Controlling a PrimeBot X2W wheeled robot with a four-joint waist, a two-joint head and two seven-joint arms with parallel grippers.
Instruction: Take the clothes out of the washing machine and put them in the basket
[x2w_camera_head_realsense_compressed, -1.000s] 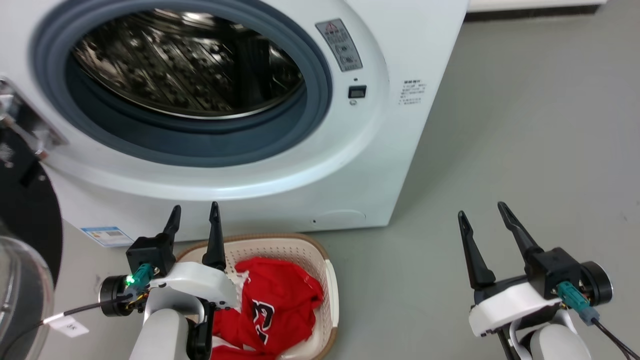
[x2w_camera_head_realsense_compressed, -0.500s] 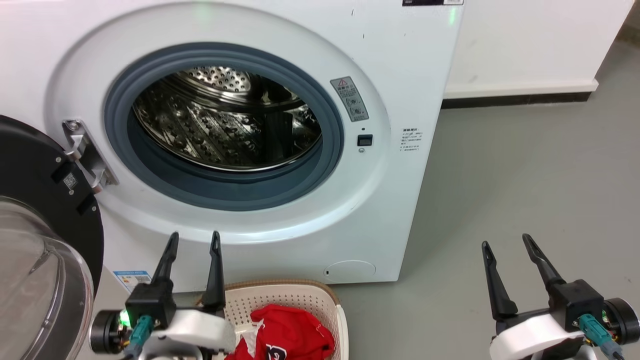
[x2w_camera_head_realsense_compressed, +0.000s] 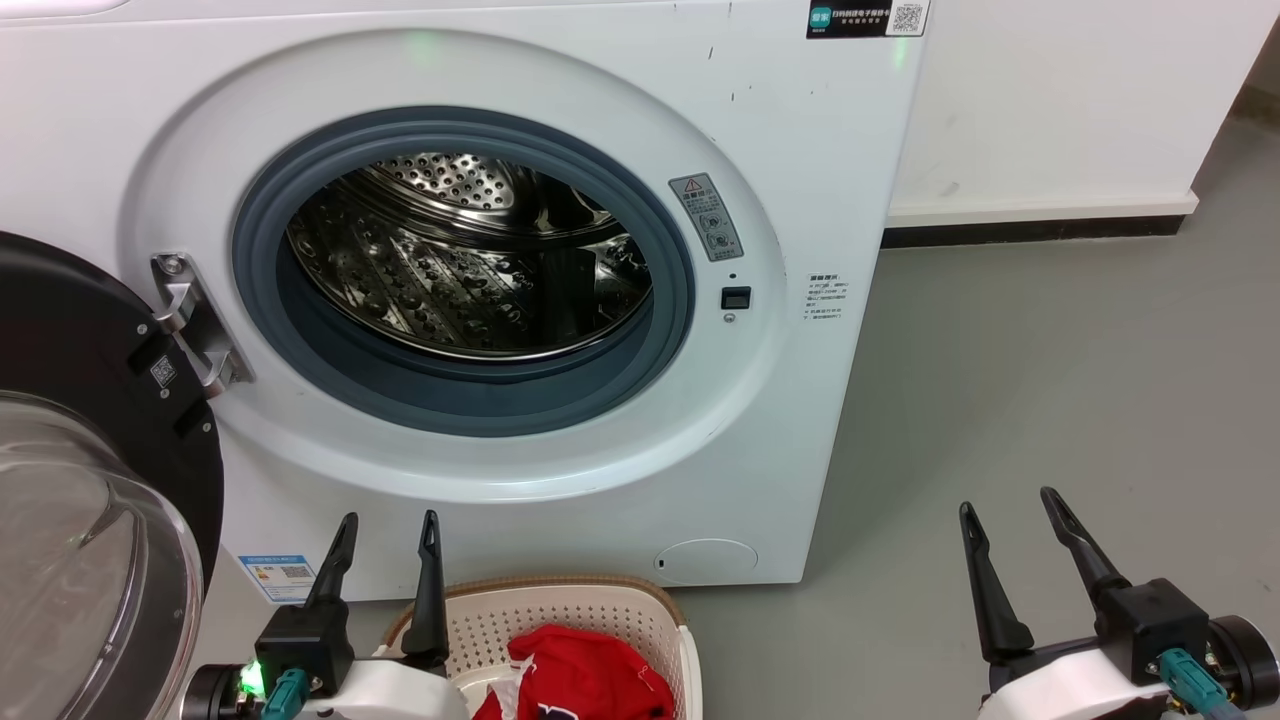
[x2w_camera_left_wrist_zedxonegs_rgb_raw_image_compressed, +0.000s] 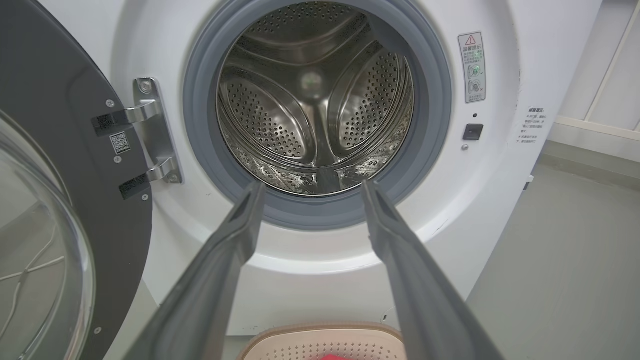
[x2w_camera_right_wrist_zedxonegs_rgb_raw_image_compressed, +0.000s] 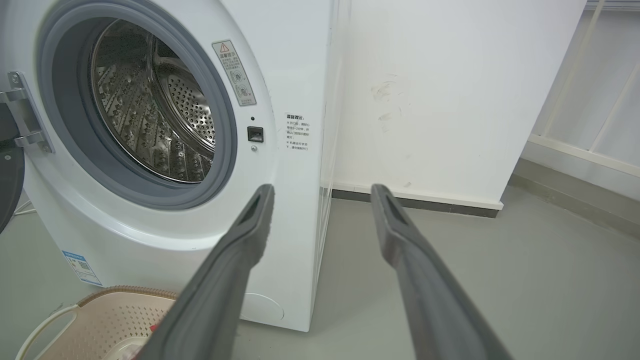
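Camera has tilted up (things unmoved): washing machine (x2w_camera_head_realsense_compressed: 780, 420), upper left, looks empty; clothes (x2w_camera_head_realsense_compressed: 580, 680) in basket (x2w_camera_head_realsense_compressed: 540, 583), bottom; left gripper (x2w_camera_head_realsense_compressed: 390, 520), right gripper (x2w_camera_head_realsense_compressed: 1007, 500) spread, likely done.

A red warning triangle (x2w_camera_head_realsense_compressed: 692, 185) heads the grey sticker (x2w_camera_head_realsense_compressed: 708, 222) on the washing machine (x2w_camera_head_realsense_compressed: 790, 450); its small print is unreadable

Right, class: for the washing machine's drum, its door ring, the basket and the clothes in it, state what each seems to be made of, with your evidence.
The drum looks like polished steel: mirror-bright, perforated. The door ring is likely matte grey rubber: dull, no glare. The basket seems cream moulded plastic: even holes, woven-look rim. The clothes are soft red fabric, crumpled.
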